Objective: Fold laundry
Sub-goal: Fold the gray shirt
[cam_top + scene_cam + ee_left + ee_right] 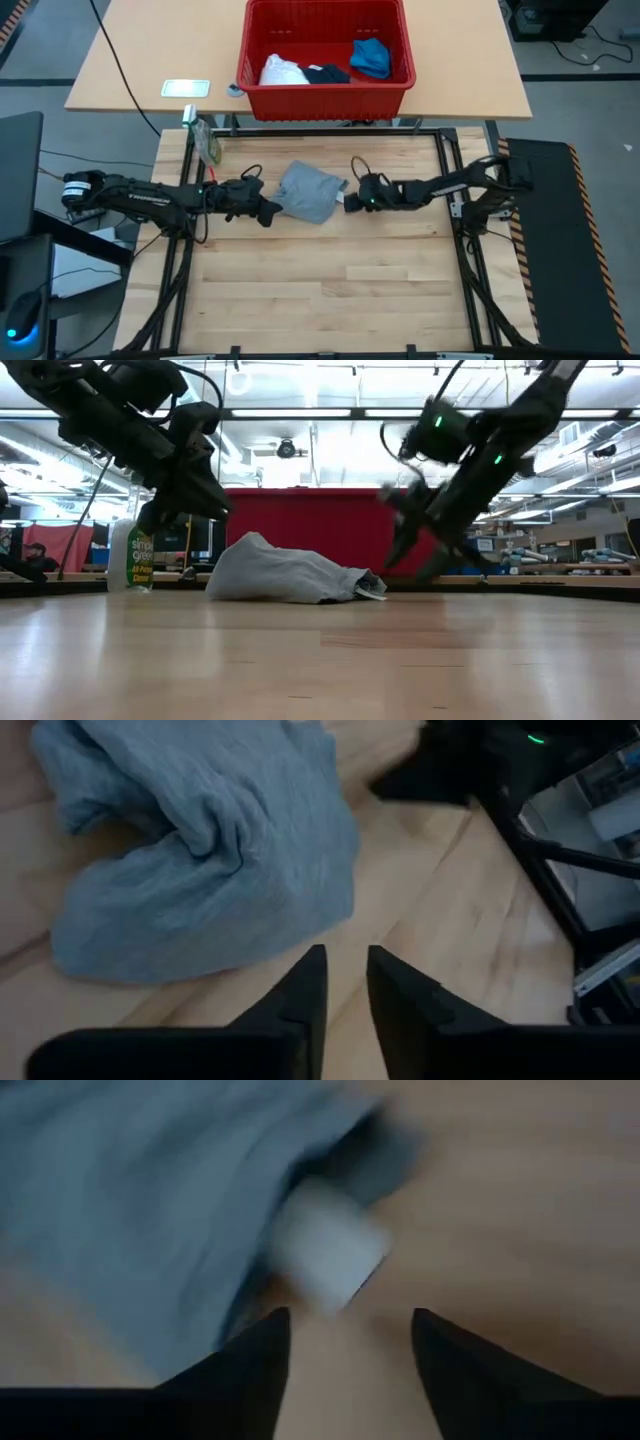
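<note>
wooden table (320, 280); red basket (326, 96) on desk (150, 50) behind.

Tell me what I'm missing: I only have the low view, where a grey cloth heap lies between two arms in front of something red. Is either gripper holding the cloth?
Observer: No. In the left wrist view the left gripper has a narrow gap between its fingers, with nothing in it, just short of the grey T-shirt.
Operator: And the right one?
Observer: The right gripper is open and empty, facing a white tag at the shirt's edge.
Operator: What is the red thing?
Observer: A red basket on the far table, holding white, navy and bright blue pieces.
</note>
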